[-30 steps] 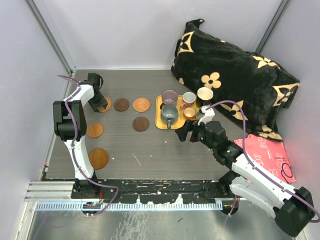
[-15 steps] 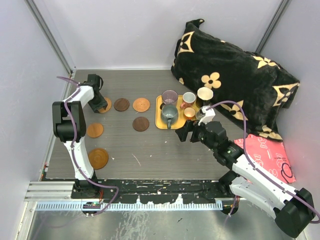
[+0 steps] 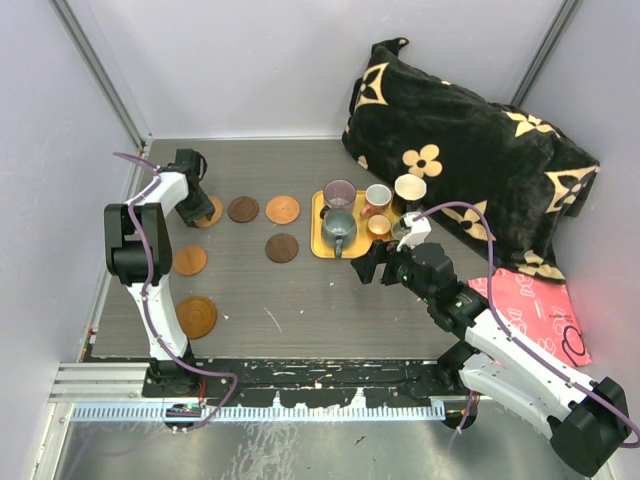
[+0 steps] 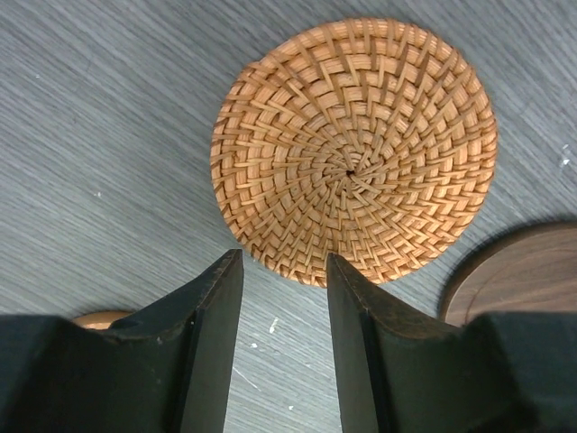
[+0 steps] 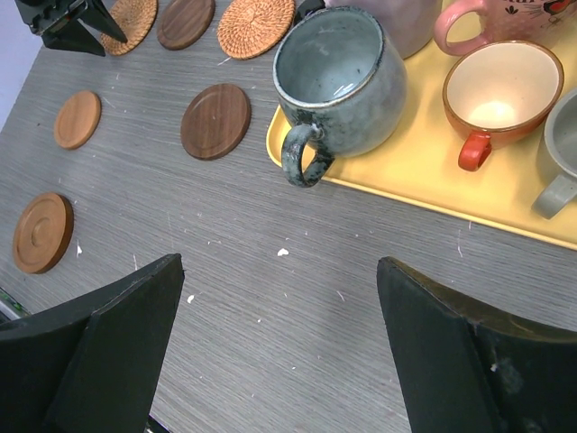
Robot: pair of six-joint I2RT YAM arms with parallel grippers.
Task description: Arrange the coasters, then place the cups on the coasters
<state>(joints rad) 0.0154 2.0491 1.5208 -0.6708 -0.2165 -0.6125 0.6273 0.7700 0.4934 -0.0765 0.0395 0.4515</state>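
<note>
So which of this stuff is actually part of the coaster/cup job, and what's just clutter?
Job: two woven coasters; four wooden coasters; grey-green mug; purple mug; pink cup; orange cup; black cup; grey cup.

Clutter: yellow tray, cups just stand on it; black flowered cushion; red packet.
</note>
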